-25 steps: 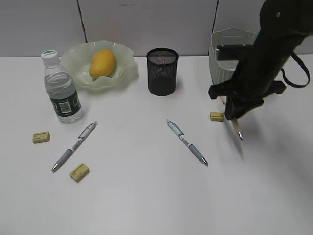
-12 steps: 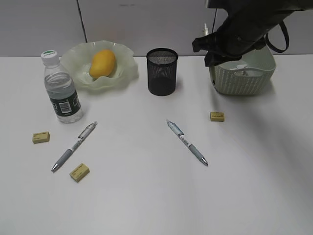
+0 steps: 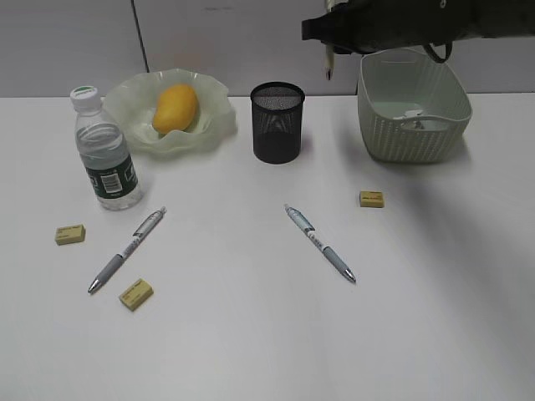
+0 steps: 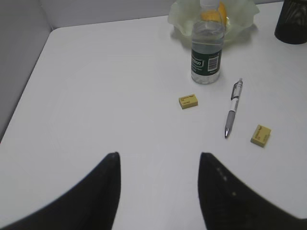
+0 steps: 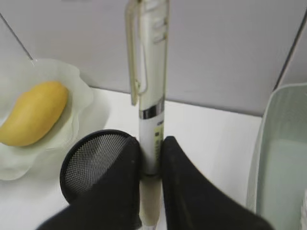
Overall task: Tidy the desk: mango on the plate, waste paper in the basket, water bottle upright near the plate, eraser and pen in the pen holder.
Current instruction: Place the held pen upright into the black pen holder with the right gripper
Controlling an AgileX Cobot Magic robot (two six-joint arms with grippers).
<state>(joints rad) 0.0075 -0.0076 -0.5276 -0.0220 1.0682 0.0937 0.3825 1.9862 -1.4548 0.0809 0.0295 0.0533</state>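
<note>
Pen (image 5: 152, 129) is clamped upright in right gripper (image 5: 150, 165), held above and right of pen holder (image 3: 277, 122). Left gripper (image 4: 158, 189) jaws are held apart over desk (image 4: 105, 96), nothing gripped.

A: What is there apart from the job's own things?

B: A bottle, a yellow fruit in a bowl, small yellow blocks, a basket and walls. A pale grey back wall (image 3: 67, 42) runs across the rear of the exterior view, built of flat panels.

A: Any joins?

B: One thin dark seam (image 3: 140, 38) slants down between two panels on the left.

A: And at the side?

B: In the left wrist view a grey side partition (image 4: 19, 57) meets the back wall at the corner.
</note>
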